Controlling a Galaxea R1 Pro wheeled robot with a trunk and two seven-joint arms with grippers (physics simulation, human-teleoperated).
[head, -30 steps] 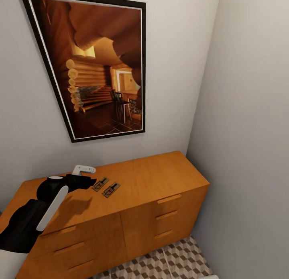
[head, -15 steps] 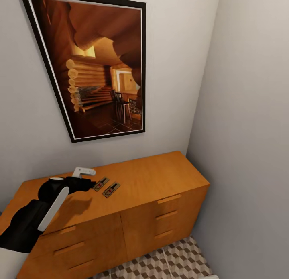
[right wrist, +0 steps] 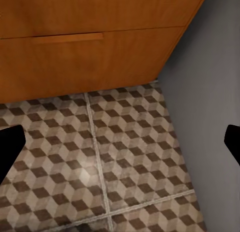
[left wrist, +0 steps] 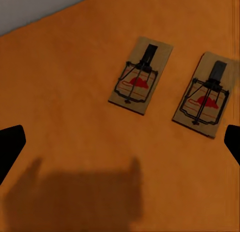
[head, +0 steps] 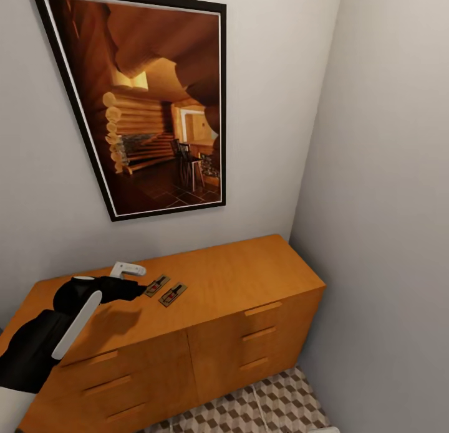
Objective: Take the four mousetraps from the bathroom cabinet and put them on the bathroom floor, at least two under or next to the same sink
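Two mousetraps (left wrist: 135,76) (left wrist: 205,95) on cabinet (head: 237,277); right wrist: floor (right wrist: 125,157).

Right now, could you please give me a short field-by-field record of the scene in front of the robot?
setting: corner of a room, framed log-cabin picture on the wall
cabinet: orange-brown, drawers closed
mousetraps in view: two, flat on the cabinet top, side by side, apart
near mousetrap: closest to the left gripper
far mousetrap: beside it
left gripper: above the cabinet top, fingers apart, holding nothing
right gripper: low over the floor, fingers apart
floor: cube-pattern tiles
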